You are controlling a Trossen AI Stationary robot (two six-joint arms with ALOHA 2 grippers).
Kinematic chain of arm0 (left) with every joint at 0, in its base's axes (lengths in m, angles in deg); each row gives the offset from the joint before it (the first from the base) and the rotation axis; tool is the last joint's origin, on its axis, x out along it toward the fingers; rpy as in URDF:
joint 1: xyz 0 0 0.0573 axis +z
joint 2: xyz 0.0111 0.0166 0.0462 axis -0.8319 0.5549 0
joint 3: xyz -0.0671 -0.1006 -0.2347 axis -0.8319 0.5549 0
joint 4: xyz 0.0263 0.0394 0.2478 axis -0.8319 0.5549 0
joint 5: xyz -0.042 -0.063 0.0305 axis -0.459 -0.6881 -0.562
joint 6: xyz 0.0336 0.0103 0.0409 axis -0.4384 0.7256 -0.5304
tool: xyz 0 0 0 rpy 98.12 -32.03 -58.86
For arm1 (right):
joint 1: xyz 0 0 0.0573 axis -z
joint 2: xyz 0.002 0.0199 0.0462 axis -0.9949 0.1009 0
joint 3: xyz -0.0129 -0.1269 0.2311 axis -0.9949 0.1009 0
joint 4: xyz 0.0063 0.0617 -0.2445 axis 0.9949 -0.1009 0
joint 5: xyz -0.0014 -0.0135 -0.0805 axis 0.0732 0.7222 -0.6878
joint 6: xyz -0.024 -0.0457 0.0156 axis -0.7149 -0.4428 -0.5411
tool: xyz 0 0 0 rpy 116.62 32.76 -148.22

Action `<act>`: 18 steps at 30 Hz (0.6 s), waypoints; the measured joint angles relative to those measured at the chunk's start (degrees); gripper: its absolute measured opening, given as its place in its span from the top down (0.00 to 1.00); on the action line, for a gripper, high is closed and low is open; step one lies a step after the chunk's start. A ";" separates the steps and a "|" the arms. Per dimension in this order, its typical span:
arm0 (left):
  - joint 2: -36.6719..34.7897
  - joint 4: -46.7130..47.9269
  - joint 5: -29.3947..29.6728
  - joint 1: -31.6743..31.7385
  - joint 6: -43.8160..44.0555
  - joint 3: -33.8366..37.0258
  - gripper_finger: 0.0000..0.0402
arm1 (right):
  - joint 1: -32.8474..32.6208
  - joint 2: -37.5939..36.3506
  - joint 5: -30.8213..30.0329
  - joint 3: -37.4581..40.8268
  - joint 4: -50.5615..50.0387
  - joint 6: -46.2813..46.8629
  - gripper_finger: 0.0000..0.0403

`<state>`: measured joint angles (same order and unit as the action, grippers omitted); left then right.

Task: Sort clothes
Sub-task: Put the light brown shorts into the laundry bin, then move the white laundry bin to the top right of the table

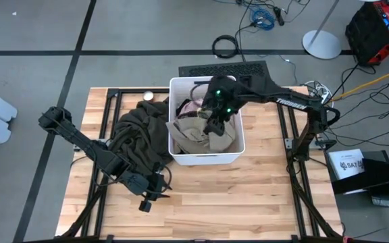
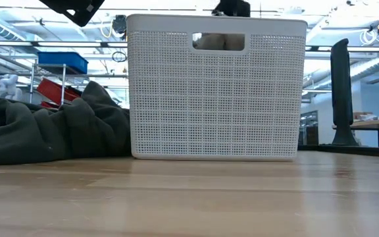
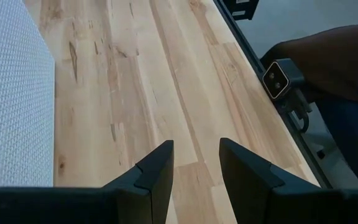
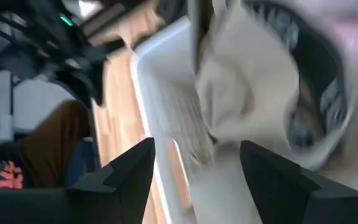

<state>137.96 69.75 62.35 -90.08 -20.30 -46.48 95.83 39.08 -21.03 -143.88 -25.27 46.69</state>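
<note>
High view: I see the right end effector spread above the beige garment inside the white bin; olive garment heaped alongside; left end effector spread, over bare counter.

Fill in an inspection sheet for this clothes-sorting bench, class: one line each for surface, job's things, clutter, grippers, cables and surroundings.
Surface: wooden table, front part bare.
Job's things: beige garment and pink garment inside the white bin; dark olive garment heaped on the table against the bin's left side.
Clutter: a small round object at the table's back edge, too small to identify.
Grippers: right gripper open above the clothes in the bin; left gripper open over the bare table, holding nothing.
Cables: coiled cables on the floor behind the table.
Surroundings: shelving in the room beyond; a person's sleeve beside the table.
</note>
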 joint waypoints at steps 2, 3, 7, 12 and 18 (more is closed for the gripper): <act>0.00 0.04 -0.02 0.00 0.00 0.00 0.66 | -0.04 0.00 0.02 -3.07 -0.23 0.00 0.44; 0.00 0.11 -0.01 0.00 0.00 0.00 0.66 | -0.10 -0.02 0.00 -4.47 -0.56 0.01 0.44; 0.00 0.33 -0.02 0.00 0.05 0.00 0.66 | -0.48 -0.02 0.04 -9.48 -1.73 0.02 0.44; 0.00 5.24 1.21 0.00 3.28 0.00 0.66 | -1.50 -0.42 -0.06 -12.57 -5.00 0.85 0.44; 0.00 21.23 8.48 0.17 12.44 0.02 0.66 | -6.47 -1.46 -11.20 -12.57 -13.18 0.85 0.44</act>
<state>137.96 90.98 70.83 -89.90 -7.86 -46.46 89.36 37.62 -32.23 -156.45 -38.45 47.54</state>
